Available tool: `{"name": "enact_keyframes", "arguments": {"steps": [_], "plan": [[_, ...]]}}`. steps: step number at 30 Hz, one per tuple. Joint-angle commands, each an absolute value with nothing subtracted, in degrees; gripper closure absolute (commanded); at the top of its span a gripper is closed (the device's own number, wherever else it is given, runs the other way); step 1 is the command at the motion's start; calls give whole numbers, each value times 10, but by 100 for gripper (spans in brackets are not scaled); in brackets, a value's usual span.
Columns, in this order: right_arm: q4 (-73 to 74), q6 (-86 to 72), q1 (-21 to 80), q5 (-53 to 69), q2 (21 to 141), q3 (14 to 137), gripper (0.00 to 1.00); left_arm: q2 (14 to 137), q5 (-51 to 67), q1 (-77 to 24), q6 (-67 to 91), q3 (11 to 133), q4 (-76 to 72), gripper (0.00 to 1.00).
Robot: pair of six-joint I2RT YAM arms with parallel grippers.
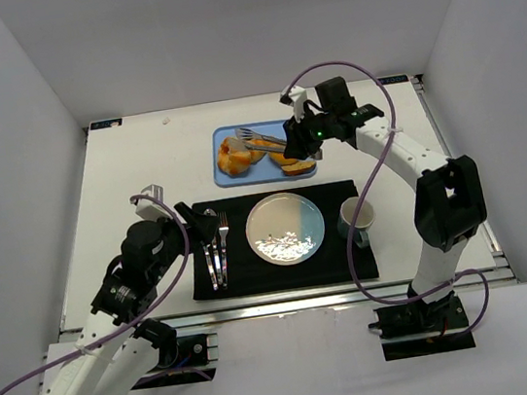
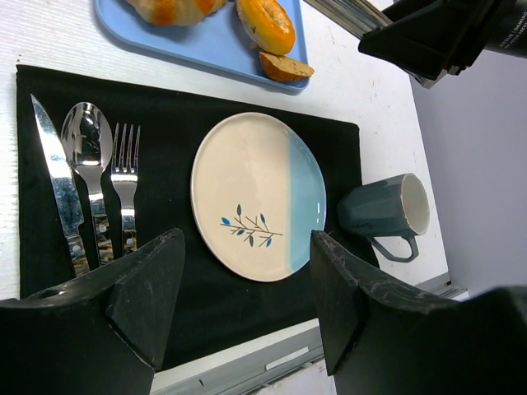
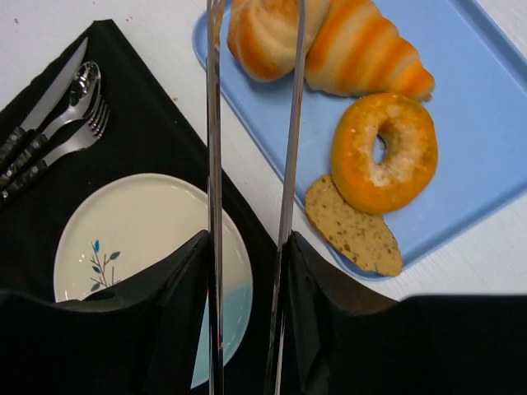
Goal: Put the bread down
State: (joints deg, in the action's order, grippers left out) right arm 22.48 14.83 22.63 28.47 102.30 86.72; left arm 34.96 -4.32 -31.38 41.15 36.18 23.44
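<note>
The right hand (image 3: 247, 247), half closed, grips metal tongs (image 3: 214, 123) near the bread (image 3: 259, 37). The left hand (image 2: 245, 247) is open, holding nothing.

Bench (image 1: 143, 175) carries a black placemat (image 1: 342, 265). On it: a round cream-and-blue plate (image 1: 284, 216); knife (image 2: 56, 177), spoon (image 2: 86, 148) and fork (image 2: 123, 177) side by side to its left; a grey mug (image 1: 356, 219) to its right. Beyond the mat, a blue tray (image 3: 486, 123) holds a striped croissant (image 3: 362, 53), a bagel (image 3: 412, 140) and a seeded slice (image 3: 354, 234). Metal tongs (image 3: 214, 206) extend over the tray, arms apart.
</note>
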Motion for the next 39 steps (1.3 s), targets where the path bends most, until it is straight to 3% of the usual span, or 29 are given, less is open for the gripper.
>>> {"name": "enact_keyframes", "arguments": {"steps": [1,20,39], "plan": [[193,110,240,275,1027,901,54,345,-55,-314,419,381,243,28],[152,56,269,167,1076,918,48,366,-57,-314,413,389,241,28],[162,9,283,190,1075,873,47,367,-60,-314,410,393,238,28]]}}
